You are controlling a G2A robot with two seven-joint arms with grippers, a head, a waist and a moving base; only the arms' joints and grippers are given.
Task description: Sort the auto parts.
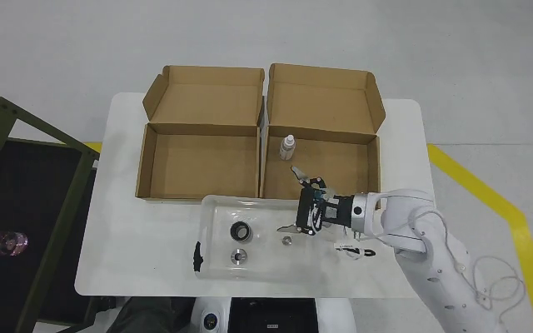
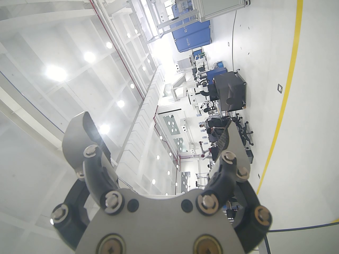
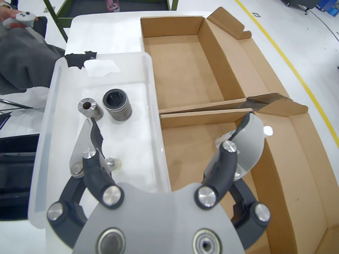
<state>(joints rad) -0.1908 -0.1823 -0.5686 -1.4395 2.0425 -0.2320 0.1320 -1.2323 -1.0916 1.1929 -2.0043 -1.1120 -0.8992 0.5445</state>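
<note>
1. Right gripper (image 3: 169, 129): jaws spread wide, nothing between them. It hangs well up, astride the line where the clear tray (image 3: 152, 85) meets the right cardboard box (image 1: 341, 166), one finger over each. I read this as a staging pose for a pick from the tray.
2. Small silver part (image 3: 114, 163): it lies on the tray floor just beside the tray-side finger, outside the jaws. It is the nearest candidate, and I'd need to shift sideways over the tray to get it.
3. Steel bushing (image 3: 90, 108) and linear bearing (image 3: 117, 104): both stand upright, side by side, near each other. They are farther along the tray, just past the fingertip.
4. White bottle (image 1: 286, 147): it stands upright in the right box, by the far corner next to the left box (image 1: 204, 166). Both lids are folded back, presumably one box per part class.
5. Left gripper (image 2: 156, 125): jaws apart, nothing held, pointing up into the hall. I judge it is parked there to keep out of the way.
</note>
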